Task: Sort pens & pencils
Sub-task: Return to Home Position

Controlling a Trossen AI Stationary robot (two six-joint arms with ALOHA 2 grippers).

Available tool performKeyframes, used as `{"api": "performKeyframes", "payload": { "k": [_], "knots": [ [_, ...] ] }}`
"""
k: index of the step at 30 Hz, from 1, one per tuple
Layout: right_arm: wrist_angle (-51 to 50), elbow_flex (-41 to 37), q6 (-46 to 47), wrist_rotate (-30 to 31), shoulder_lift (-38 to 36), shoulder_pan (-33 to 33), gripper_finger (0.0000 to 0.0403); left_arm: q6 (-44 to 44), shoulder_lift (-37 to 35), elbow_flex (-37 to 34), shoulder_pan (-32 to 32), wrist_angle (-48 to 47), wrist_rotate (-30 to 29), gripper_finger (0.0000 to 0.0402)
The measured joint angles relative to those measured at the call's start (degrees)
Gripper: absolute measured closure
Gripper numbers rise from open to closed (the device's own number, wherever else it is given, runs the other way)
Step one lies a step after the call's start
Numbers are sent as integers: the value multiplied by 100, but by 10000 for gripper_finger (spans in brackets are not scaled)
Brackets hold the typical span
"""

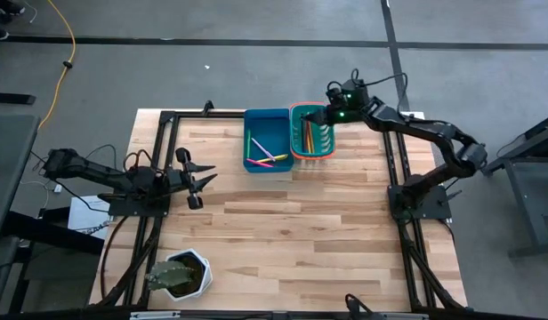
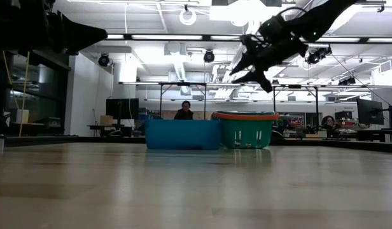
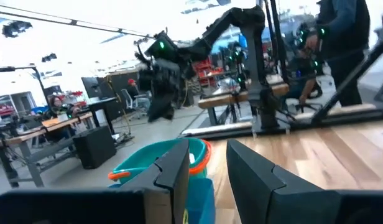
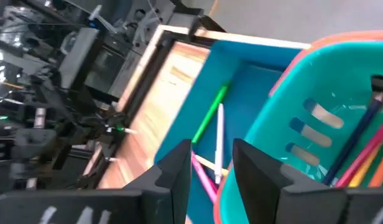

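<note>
Wood table (image 1: 283, 231), open lab floor beyond it. Blue bin (image 1: 256, 124) and green bin (image 1: 314, 156) stand side by side at the far edge, middle.

My right gripper (image 1: 317, 116) hovers above the green bin's far-left rim, clear of it. Fingers are spread with nothing between them. My left gripper (image 1: 194, 182) is parked at the left edge, well apart from both bins, also spread and empty.

The pencils (image 1: 320, 138) lie in the green bin directly below my right fingers, long axes running roughly near-far. The pens (image 1: 267, 153) lie crisscrossed in the blue bin, just left of that. I can't see any loose sticks on the table.

My read: sorting is done. The right arm only needs to lift clear of the rim, then retract right toward its base.
</note>
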Motion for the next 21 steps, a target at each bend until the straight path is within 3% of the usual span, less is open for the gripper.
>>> {"api": "performKeyframes", "payload": {
  "k": [5, 12, 21],
  "knots": [
    [115, 0, -173, -626, -401, 0, 293, 99, 0, 7, -1, -650, 355, 305],
    [280, 0, 268, -1542, -990, -42, 293, -312, 4, 7, 0, -2126, 405, 305],
    [600, 0, 557, -1546, -1813, -306, 293, -591, 1, 9, 0, -2957, 878, 305]
  ]
}}
